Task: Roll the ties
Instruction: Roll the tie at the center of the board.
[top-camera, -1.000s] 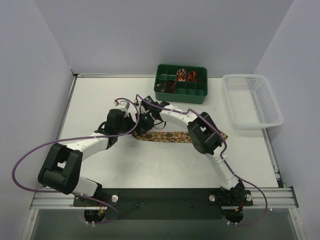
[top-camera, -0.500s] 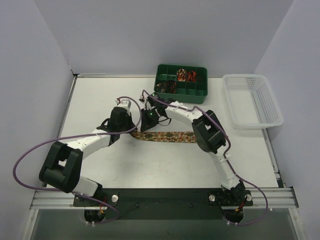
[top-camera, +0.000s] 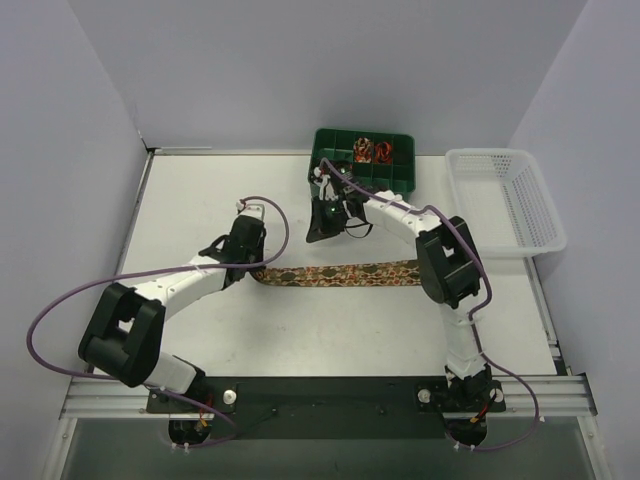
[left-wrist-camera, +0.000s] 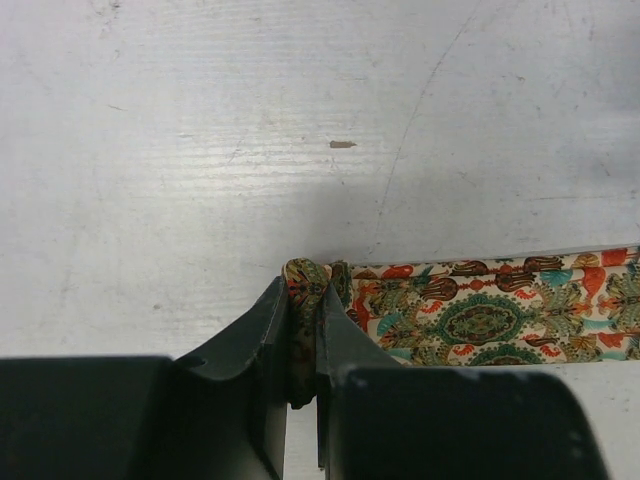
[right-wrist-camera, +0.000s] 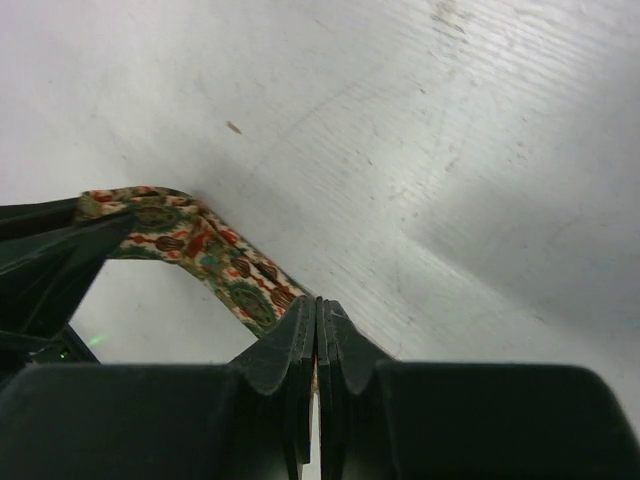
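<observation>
One patterned tie lies flat as a long strip across the middle of the table. My left gripper is shut on its left end, and in the left wrist view the bunched fabric sits between the jaws while the strip runs off to the right. My right gripper is shut and hovers above the table behind the strip, apart from it. In the right wrist view its jaws are pressed together, and the tie passes behind them toward my left gripper. I see no fabric between them.
A green compartment box at the back centre holds small rolled tie coils, just behind my right gripper. A white plastic basket stands at the right. Purple cables loop along both arms.
My right gripper has left the tie's left end and moved back toward the green box. The strip now shows uncovered and has shifted left, still in my left gripper.
</observation>
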